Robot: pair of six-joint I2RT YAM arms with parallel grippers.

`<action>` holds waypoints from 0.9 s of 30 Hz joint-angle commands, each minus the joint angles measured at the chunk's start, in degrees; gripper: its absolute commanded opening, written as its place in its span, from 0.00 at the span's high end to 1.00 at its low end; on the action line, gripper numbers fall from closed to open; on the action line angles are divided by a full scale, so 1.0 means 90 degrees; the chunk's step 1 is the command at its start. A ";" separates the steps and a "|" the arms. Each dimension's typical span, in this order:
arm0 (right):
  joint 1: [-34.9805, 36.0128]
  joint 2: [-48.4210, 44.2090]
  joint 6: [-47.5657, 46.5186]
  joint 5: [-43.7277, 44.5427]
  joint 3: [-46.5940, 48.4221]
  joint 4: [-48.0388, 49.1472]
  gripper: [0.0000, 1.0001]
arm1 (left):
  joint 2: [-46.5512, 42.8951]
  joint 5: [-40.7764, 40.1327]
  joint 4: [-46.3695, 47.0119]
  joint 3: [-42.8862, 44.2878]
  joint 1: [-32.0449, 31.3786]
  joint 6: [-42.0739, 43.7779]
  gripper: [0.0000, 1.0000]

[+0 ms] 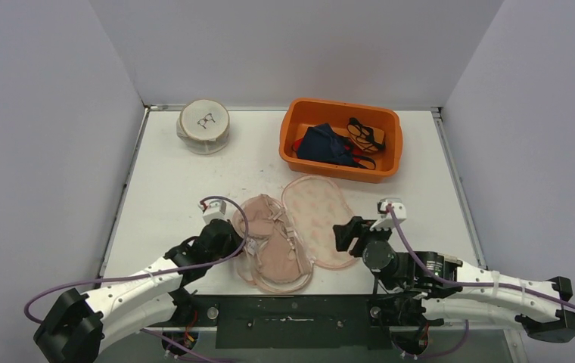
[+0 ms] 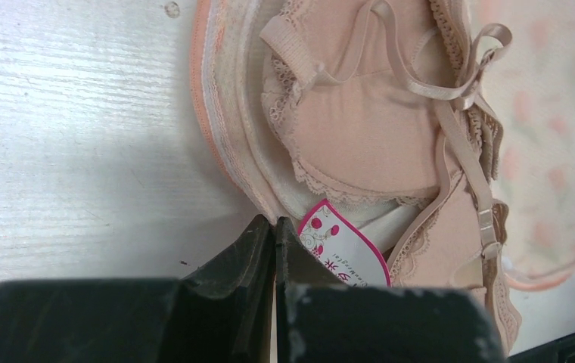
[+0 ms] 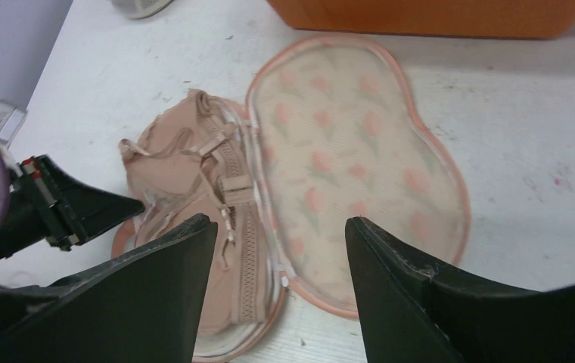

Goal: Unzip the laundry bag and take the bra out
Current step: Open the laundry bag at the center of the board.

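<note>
**Mia:** Where is the laundry bag (image 1: 318, 223)?

**Tom:** We see it in the middle of the desk (image 1: 163, 174), on the near side. It lies wide open like a book. Its flowery flap (image 3: 352, 166) lies flat on the right.

**Mia:** And the bra (image 1: 273, 246)?

**Tom:** We see it lying in the left half of the bag, with its cups and straps bunched up. It is not out yet.

**Mia:** What about the left end effector (image 2: 275, 223)?

**Tom:** Its fingers are pressed tight together. The tip sits right at the bag's left rim, beside a little pink and white tag (image 2: 341, 253). We cannot tell if any cloth is caught between them.

**Mia:** And the right end effector (image 3: 278, 221)?

**Tom:** Its fingers are spread wide, and we see nothing held between them. It is by the near right side of the flap.

**Mia:** What else do we see?

**Tom:** An orange tub (image 1: 299, 140) sits just behind the flap, with dark blue cloth in it. A round white thing (image 1: 204, 125) sits at the far left, well apart from the bag.
</note>
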 commanded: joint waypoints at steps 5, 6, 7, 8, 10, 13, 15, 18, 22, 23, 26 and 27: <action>-0.0001 0.2123 -0.1839 -0.1010 0.0544 0.2239 0.34 | -0.0553 0.0450 -0.0199 0.0011 0.0005 0.0264 1.00; -0.0050 0.2323 -0.1842 -0.0991 0.0436 0.2499 0.34 | -0.0546 0.0444 -0.0169 0.0036 0.0005 0.0282 1.00; -0.0166 0.2517 -0.1825 -0.1085 0.0287 0.2783 0.34 | -0.0467 0.0438 -0.0112 0.0067 0.0015 0.0297 1.00; -0.0372 0.2660 -0.1779 -0.1264 0.0115 0.3082 0.35 | -0.0374 0.0427 -0.0057 0.0136 0.0017 0.0333 1.00; -0.0869 0.2837 -0.1576 -0.1752 -0.0343 0.3659 0.35 | -0.0057 0.0409 0.0067 0.0283 0.0025 0.0386 1.00; -0.1373 0.2839 -0.1282 -0.2063 -0.1080 0.4110 0.35 | 0.0518 0.0404 0.0267 0.0511 0.0025 0.0450 1.00; -0.1420 0.2665 -0.1144 -0.2144 -0.1406 0.4305 0.35 | 0.0869 0.0429 0.0443 0.0608 0.0026 0.0480 1.00; -0.1425 0.2253 -0.0906 -0.2187 -0.1790 0.4194 0.35 | 0.1233 0.0419 0.0702 0.0694 0.0011 0.0506 1.00; -0.1433 0.1684 -0.0575 -0.2284 -0.2215 0.3750 0.35 | 0.1580 0.0433 0.0809 0.0808 0.0029 0.0617 1.00; -0.1431 0.1541 -0.0463 -0.2301 -0.2334 0.3665 0.35 | 0.1671 0.0442 0.0809 0.0877 0.0027 0.0689 1.00; -0.1423 0.1186 -0.0103 -0.2417 -0.2675 0.3470 0.35 | 0.1982 0.0513 0.1043 0.1110 0.0030 0.0865 1.00; -0.1414 0.1074 0.0013 -0.2468 -0.2792 0.3439 0.35 | 0.2068 0.0540 0.1064 0.1197 0.0027 0.0906 1.00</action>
